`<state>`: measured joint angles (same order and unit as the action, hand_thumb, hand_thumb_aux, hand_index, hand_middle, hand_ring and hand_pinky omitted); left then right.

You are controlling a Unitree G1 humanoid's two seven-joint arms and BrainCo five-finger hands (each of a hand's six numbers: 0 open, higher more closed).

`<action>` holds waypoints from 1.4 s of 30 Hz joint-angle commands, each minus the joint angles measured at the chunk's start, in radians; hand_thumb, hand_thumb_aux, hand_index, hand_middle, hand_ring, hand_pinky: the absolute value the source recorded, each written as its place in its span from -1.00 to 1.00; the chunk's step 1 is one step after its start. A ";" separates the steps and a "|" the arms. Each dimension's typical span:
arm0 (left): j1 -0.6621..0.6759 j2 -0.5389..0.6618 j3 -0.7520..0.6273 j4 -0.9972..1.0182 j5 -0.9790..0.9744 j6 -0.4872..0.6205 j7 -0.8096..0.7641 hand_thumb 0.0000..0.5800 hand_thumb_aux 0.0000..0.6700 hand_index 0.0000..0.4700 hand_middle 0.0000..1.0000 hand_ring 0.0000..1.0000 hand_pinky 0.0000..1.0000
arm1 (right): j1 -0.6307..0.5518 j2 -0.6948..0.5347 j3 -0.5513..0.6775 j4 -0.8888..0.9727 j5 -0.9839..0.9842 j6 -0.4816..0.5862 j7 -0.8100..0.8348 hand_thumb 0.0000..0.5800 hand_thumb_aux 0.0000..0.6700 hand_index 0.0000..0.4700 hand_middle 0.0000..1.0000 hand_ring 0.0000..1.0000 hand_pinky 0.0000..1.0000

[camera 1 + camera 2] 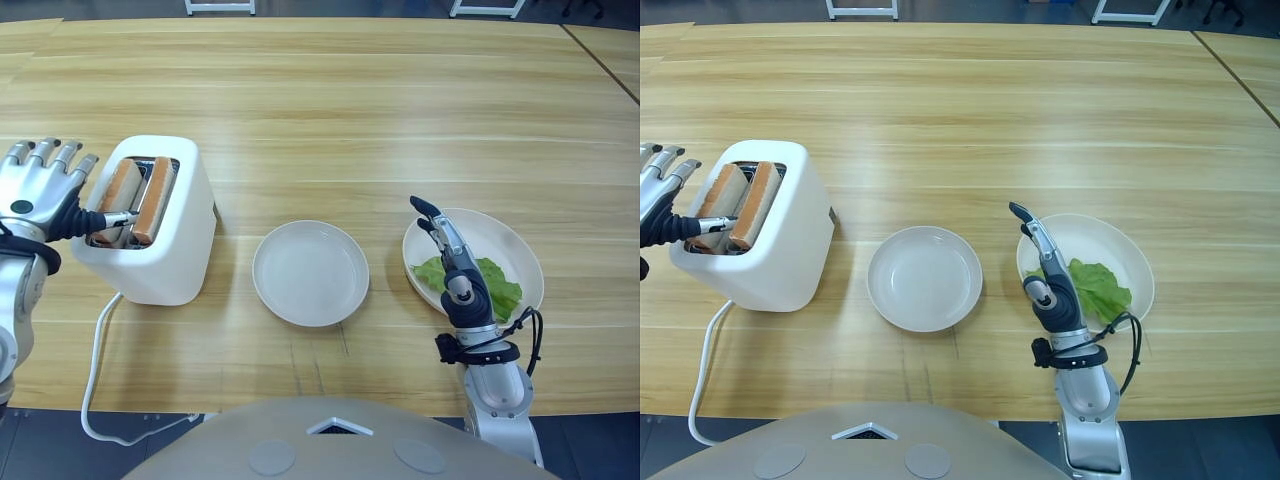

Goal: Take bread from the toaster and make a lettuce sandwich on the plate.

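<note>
A white toaster [170,260] stands at the table's left with two browned bread slices [155,195] upright in its slots. My left hand [35,190] is beside the toaster's left edge, fingers spread and straight. Its thumb lies across the toaster top, against the left slice [118,190], and holds nothing. An empty white plate [310,272] sits at the centre. To the right, a second white plate [500,232] holds a green lettuce leaf [500,285]. My right hand [462,285] stands at that plate's near-left rim, fingers straight and pointing away, open and touching no lettuce.
The toaster's white cord [98,360] runs down from it and off the table's front edge. The wooden table [350,120] stretches bare behind the toaster and plates. White furniture legs [220,6] stand beyond the far edge.
</note>
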<state>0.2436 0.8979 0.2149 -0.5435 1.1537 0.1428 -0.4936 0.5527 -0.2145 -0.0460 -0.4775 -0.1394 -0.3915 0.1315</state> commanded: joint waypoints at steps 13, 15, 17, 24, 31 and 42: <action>-0.094 -0.302 0.135 -0.125 -0.316 0.123 0.093 1.00 1.00 1.00 -1.00 -1.00 -1.00 | 0.008 0.002 -0.009 0.006 0.010 0.002 -0.001 -1.00 -1.00 -1.00 -1.00 -1.00 -1.00; -0.114 -0.320 0.162 -0.135 -0.343 0.140 0.109 1.00 1.00 1.00 -0.67 -0.67 -0.67 | 0.006 0.001 -0.013 0.009 0.011 0.000 -0.002 -1.00 -1.00 -1.00 -1.00 -1.00 -1.00; -0.128 -0.331 0.192 -0.137 -0.366 0.152 0.126 1.00 1.00 1.00 -0.26 -0.26 -0.26 | 0.000 -0.007 -0.026 0.011 0.007 -0.003 -0.002 -1.00 -1.00 -1.00 -1.00 -1.00 -1.00; -0.236 -0.316 0.310 -0.165 -0.501 0.146 0.191 1.00 1.00 1.00 1.00 1.00 1.00 | -0.115 -0.161 -0.217 0.079 -0.110 -0.043 -0.018 -1.00 -1.00 -1.00 -1.00 -1.00 -1.00; -0.362 -0.267 0.402 -0.233 -0.637 0.174 0.175 1.00 1.00 1.00 1.00 1.00 1.00 | -0.204 -0.485 -0.325 0.395 -0.572 -0.078 -0.184 -1.00 -1.00 -1.00 -1.00 -1.00 -1.00; -0.518 -0.439 -0.099 -0.386 -0.916 0.486 0.099 1.00 1.00 1.00 1.00 1.00 1.00 | -0.282 -0.763 -0.089 0.898 -0.915 -0.089 -0.575 -0.85 -0.92 -0.92 -1.00 -1.00 -1.00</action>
<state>-0.3010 0.5400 0.3058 -0.8984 0.2505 0.5718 -0.4048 0.2880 -0.9475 -0.1858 0.3516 -1.0387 -0.4603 -0.3992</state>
